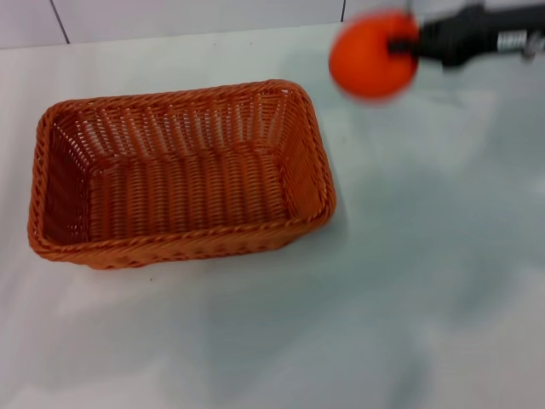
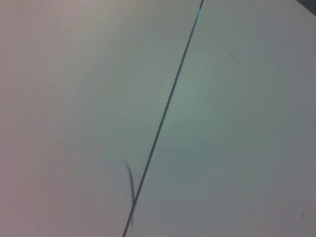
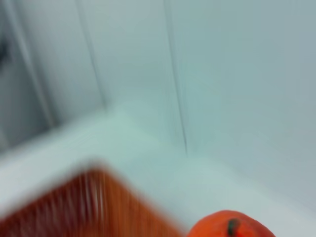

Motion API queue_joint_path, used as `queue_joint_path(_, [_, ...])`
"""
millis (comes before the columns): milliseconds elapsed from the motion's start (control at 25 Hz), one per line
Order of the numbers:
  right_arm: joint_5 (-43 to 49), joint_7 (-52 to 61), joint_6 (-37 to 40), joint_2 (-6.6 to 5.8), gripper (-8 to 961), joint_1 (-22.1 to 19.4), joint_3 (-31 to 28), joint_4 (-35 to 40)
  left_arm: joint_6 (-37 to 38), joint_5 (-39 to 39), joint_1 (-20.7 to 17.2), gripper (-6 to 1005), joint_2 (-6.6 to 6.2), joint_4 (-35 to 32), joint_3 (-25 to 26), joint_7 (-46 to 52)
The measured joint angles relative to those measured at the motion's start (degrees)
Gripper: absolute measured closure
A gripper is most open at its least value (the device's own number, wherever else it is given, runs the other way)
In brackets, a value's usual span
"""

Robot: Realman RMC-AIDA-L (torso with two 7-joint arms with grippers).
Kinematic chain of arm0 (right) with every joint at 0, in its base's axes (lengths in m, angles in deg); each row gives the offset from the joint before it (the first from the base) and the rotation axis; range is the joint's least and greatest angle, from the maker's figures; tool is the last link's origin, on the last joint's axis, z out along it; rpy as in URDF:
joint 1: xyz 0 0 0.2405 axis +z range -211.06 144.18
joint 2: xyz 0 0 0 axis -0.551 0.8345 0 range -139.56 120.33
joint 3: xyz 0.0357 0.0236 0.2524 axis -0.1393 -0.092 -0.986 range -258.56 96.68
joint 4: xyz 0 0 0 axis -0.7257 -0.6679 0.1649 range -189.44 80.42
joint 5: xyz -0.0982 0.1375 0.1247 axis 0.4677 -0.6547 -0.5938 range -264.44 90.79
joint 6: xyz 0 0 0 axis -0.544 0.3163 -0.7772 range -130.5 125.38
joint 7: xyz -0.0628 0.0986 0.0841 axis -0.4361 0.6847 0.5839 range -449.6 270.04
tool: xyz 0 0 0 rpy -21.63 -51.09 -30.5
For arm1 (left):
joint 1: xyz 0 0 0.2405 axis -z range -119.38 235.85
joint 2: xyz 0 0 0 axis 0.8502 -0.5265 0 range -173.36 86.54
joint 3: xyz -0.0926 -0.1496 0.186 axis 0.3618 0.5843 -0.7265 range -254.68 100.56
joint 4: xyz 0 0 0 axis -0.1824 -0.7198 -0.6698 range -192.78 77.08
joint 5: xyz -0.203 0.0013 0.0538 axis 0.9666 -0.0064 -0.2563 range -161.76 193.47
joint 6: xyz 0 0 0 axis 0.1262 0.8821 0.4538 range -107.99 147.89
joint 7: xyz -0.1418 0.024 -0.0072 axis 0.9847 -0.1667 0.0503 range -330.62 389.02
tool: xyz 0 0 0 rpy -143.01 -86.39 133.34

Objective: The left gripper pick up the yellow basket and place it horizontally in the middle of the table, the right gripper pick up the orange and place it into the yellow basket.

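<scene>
The basket point(image 1: 183, 175), orange-brown wicker, lies lengthwise across the white table point(image 1: 409, 281), left of the middle, and is empty. My right gripper point(image 1: 400, 47) is shut on the orange point(image 1: 372, 56) and holds it in the air at the far right, beyond the basket's far right corner. The right wrist view shows the orange point(image 3: 232, 226) with its dark stem and a corner of the basket point(image 3: 79, 207) beside it. My left gripper is out of view; its wrist view shows only plain white panels.
A white wall with dark seams point(image 1: 58, 21) stands behind the table's far edge. Bare tabletop lies in front of and right of the basket.
</scene>
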Motion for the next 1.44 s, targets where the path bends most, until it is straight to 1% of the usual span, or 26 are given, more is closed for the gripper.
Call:
queue_joint_path(80, [-7.2, -1.5, -0.7, 0.26, 831, -0.7, -0.2, -1.2, 0.0, 0.0, -0.1, 379, 0.1, 0.0, 0.0, 0.0])
queue_joint_path(120, [-10.4, -2.5, -1.0, 0.7, 835, -0.7, 0.1, -2.0, 0.0, 0.0, -0.1, 379, 0.15, 0.0, 0.0, 0.0])
queue_joint_path(240, [-16.4, -5.1, -1.2, 2.99, 847, 0.6, 1.5, -3.8, -0.3, 0.0, 0.0, 379, 0.29, 0.0, 0.0, 0.0])
queue_joint_path(280, [-17.6, -5.9, -1.2, 4.12, 851, 1.3, 2.4, -4.3, -0.3, 0.0, 0.1, 379, 0.33, 0.0, 0.0, 0.0])
queue_joint_path(320, [-18.4, -6.5, -1.7, 4.98, 855, 2.2, 3.7, -5.1, -0.3, 0.0, 0.2, 379, 0.36, 0.0, 0.0, 0.0])
queue_joint_path(400, [-19.7, -7.8, -2.7, 5.91, 863, 4.0, 7.0, -8.1, -0.4, 0.0, 0.3, 379, 0.4, 0.0, -0.1, 0.0])
queue_joint_path(520, [-21.0, -9.6, -5.7, 5.85, 867, 6.9, 12.4, -14.6, -0.3, 0.0, 0.4, 379, 0.43, 0.0, -0.2, 0.0])
queue_joint_path(680, [-21.8, -11.9, -8.1, 6.13, 851, 7.3, 14.0, -17.6, -0.3, 0.0, 0.3, 379, 0.51, 0.2, -0.2, 0.0])
queue_joint_path(800, [-23.9, -13.7, -7.7, 5.91, 733, 6.3, 14.1, -18.8, -0.3, 0.0, 0.0, 379, 0.56, 0.3, 0.0, 0.0])
queue_joint_path(920, [-26.7, -14.8, -7.3, 5.72, 614, 4.5, 14.0, -18.6, -0.1, 0.0, -0.2, 379, 0.61, 0.3, 0.0, 0.0])
queue_joint_path(1000, [-28.8, -16.2, -6.4, 5.63, 360, 3.0, 13.5, -18.4, 0.0, 0.0, -0.3, 379, 0.62, 0.3, 0.0, 0.0])
queue_joint_path(1120, [-33.6, -20.0, -5.3, 5.52, 246, -0.1, 12.4, -18.4, 0.1, 0.0, -0.4, 379, 0.62, 0.4, 0.3, 0.0])
queue_joint_path(1240, [-41.7, -26.8, -5.5, 5.74, 131, -4.3, 10.8, -19.7, 0.2, 0.0, -0.5, 379, 0.74, 0.4, 1.4, -0.1])
queue_joint_path(1320, [-48.4, -31.2, -6.7, 5.86, 131, -6.5, 9.7, -22.3, 0.2, 0.0, -0.6, 379, 0.98, 0.4, 2.8, -0.4])
queue_joint_path(1360, [-51.8, -33.6, -7.5, 5.86, 131, -7.5, 9.1, -24.2, 0.3, 0.0, -0.6, 379, 1.24, 0.4, 4.9, -0.8])
queue_joint_path(1400, [-55.2, -36.6, -7.9, 5.79, 131, -8.3, 8.3, -26.4, 0.3, 0.0, -0.6, 379, 1.24, 0.4, 4.9, -0.8])
queue_joint_path(1440, [-57.7, -39.1, -8.2, 5.73, 131, -8.8, 7.7, -27.9, 0.3, 0.0, -0.6, 379, 1.46, 0.4, 6.1, -1.2])
